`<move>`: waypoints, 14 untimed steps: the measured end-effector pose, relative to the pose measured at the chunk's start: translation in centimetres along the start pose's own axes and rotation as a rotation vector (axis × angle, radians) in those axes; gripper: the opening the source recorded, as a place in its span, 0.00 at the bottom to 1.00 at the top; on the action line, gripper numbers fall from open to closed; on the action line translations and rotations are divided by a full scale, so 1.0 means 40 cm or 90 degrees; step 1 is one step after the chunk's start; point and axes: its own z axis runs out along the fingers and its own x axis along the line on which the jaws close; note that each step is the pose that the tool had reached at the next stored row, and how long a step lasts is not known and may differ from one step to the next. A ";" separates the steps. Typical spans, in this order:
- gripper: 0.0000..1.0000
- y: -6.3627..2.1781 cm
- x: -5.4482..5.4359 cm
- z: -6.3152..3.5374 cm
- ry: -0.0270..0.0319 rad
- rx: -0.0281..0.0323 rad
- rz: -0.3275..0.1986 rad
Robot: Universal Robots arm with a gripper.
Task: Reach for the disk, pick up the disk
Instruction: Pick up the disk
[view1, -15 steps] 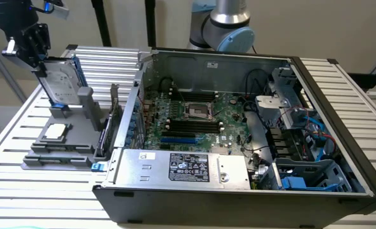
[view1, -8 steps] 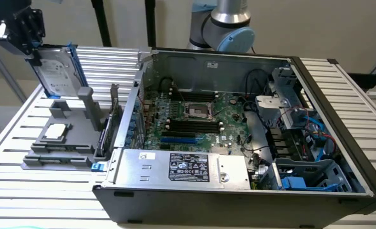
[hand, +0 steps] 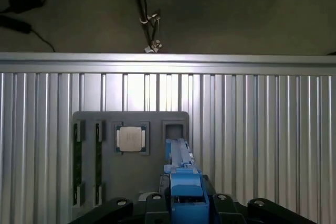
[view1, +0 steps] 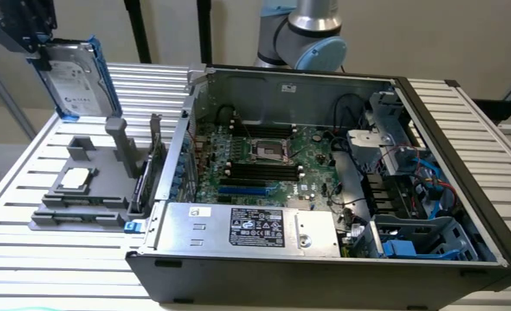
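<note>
Starting with the exterior view, the black robot gripper [view1: 37, 52] is seen high at that view's left, closed on the upper end of the flat, rectangular, silver-grey metal disk [view1: 76, 79] with a white printed label and a bright blue plastic carrier frame. The disk is held nearly upright, slightly tilted, its labelled face turned to the camera. Its lower end hangs above the far side of a grey moulded plastic tray [view1: 108, 206] and is apart from it. A small square silver chip [view1: 76, 179] is seated in the tray, and a tall grey post [view1: 122, 144] stands on it. The tray lies on a ribbed silver metal table [view1: 30, 259], just beside an open black computer case [view1: 325, 272] whose green motherboard is exposed.

In the wrist view, the disk [hand: 181, 163] is seen edge-on as a narrow blue strip clamped at the gripper [hand: 185, 205], with the dark finger bodies pressed to either side of it. Beyond the disk, the tray [hand: 157, 182] and chip [hand: 131, 139] are seen on the table [hand: 262, 129]. Past the table's edge, a dark floor [hand: 236, 19] with black cables [hand: 21, 9] is visible.
</note>
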 end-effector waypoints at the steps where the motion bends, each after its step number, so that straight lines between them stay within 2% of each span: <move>1: 0.33 -0.007 0.000 -0.011 -0.0001 0.0000 0.000; 14: 0.33 -0.149 0.007 -0.161 -0.0041 -0.0047 -0.001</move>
